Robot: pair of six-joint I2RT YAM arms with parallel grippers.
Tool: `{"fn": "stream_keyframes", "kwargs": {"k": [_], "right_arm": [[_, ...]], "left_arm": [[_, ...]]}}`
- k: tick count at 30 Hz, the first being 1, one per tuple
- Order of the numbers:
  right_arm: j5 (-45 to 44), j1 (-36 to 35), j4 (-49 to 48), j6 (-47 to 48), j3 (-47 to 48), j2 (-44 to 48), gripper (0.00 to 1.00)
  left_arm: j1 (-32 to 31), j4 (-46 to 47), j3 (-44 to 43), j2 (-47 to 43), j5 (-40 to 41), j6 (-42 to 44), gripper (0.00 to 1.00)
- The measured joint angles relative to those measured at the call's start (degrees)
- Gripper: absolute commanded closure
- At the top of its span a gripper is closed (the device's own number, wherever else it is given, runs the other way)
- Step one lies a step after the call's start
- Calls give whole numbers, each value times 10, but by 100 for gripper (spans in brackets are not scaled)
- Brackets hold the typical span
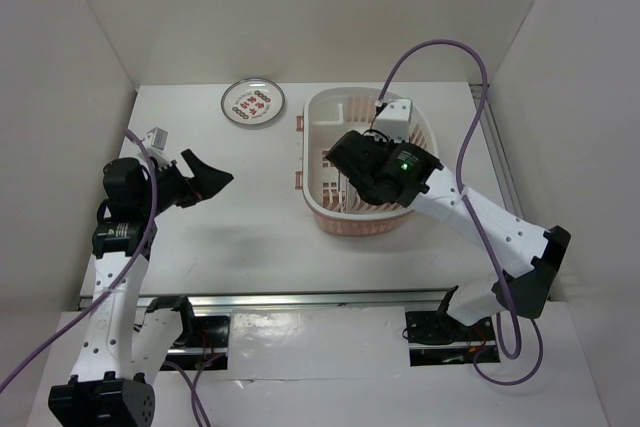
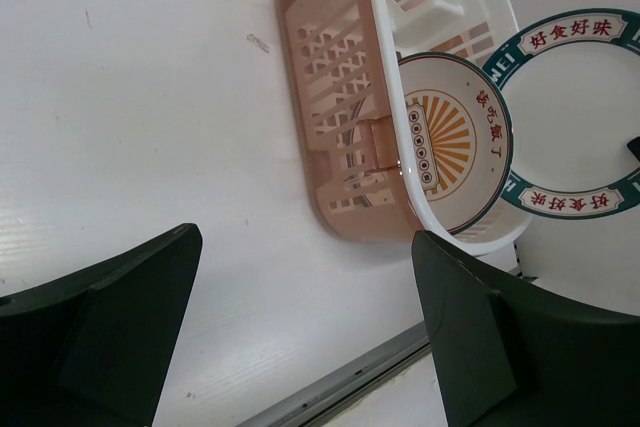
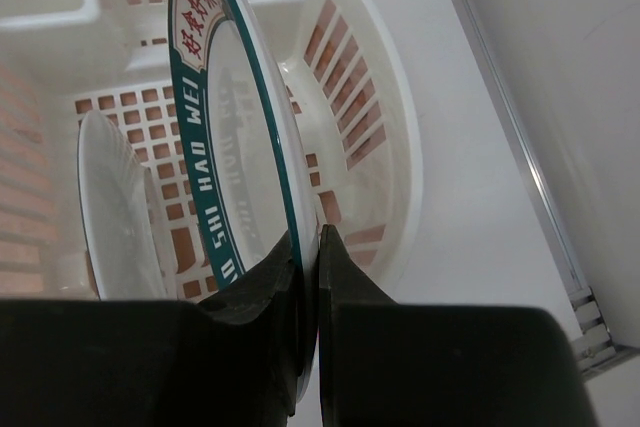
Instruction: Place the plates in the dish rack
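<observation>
Top: red-character plate (image 1: 253,102) on table (image 1: 250,232), near dish rack (image 1: 350,222), far-left side; right arm (image 1: 470,209) hides rack interior.
Left wrist: left gripper (image 2: 305,247) splayed wide, empty; sunburst plate (image 2: 450,142) upright in rack.
Right wrist: right gripper (image 3: 308,247) clamps teal-rim plate (image 3: 240,137) by its edge, upright over rack grid.

The teal-banded plate (image 3: 235,147) was held on edge over the pink-and-white dish rack (image 1: 345,222), with the leaning sunburst plate (image 2: 455,142) inside; the red-character plate (image 1: 253,103) lay flat on the desk (image 1: 250,237).

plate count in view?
3. Red-character plate flat on the table left of the dish rack; orange sunburst plate on edge inside the rack; teal-rimmed plate clamped in the right hand over the rack.
</observation>
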State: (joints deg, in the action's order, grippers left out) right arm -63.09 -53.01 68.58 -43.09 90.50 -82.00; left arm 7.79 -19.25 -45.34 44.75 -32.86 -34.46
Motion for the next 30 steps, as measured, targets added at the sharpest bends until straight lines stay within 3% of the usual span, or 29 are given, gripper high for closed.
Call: {"fn": "stream_keyframes", "kwargs": {"k": [30], "right_arm": [[39, 15, -50, -8, -96, -26, 100]], "left_arm": [[4, -1, 0, 0, 0, 0, 0]]}}
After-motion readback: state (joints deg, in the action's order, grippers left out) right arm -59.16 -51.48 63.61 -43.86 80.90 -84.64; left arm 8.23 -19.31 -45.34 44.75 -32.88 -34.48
